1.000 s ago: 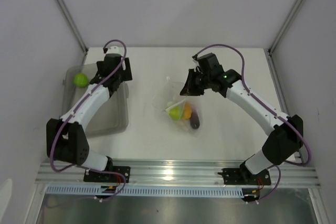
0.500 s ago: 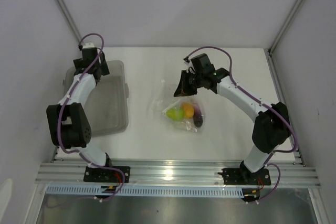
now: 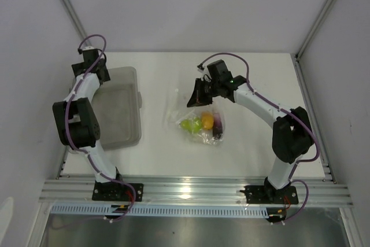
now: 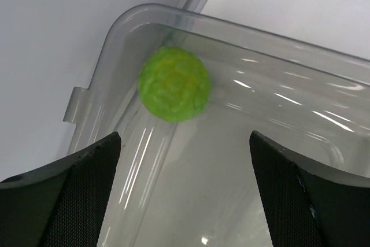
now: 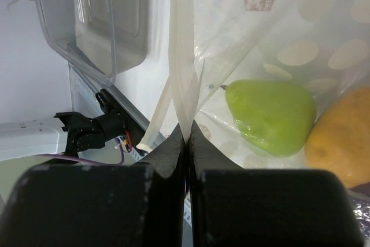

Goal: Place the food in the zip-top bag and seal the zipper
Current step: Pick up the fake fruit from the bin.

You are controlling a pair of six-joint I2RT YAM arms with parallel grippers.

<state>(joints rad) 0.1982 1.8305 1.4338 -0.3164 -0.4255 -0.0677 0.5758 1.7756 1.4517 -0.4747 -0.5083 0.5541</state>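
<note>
The clear zip-top bag (image 3: 203,121) lies mid-table holding the yellow-green pear (image 3: 188,124), the orange fruit (image 3: 207,121) and the purple eggplant (image 3: 219,123). My right gripper (image 3: 193,95) is at the bag's far-left edge. In the right wrist view the gripper (image 5: 188,134) is shut on the zipper strip (image 5: 182,79), with the pear (image 5: 272,117) and orange fruit (image 5: 341,143) just beyond. My left gripper (image 3: 87,75) is open over the bin's far-left corner. In the left wrist view the round green fruit (image 4: 173,84) lies in that corner, ahead of the open fingers (image 4: 78,192); my arm hides it from above.
The rigid translucent grey bin (image 3: 124,117) stands at the table's left side, also seen in the left wrist view (image 4: 277,85) and the right wrist view (image 5: 98,21). White walls close in the left, back and right. A metal rail runs along the near edge.
My left gripper has swung left and back to the bin's far-left corner, covering the green fruit from above. My right gripper has moved left along the bag's mouth; the bag has shifted slightly.
</note>
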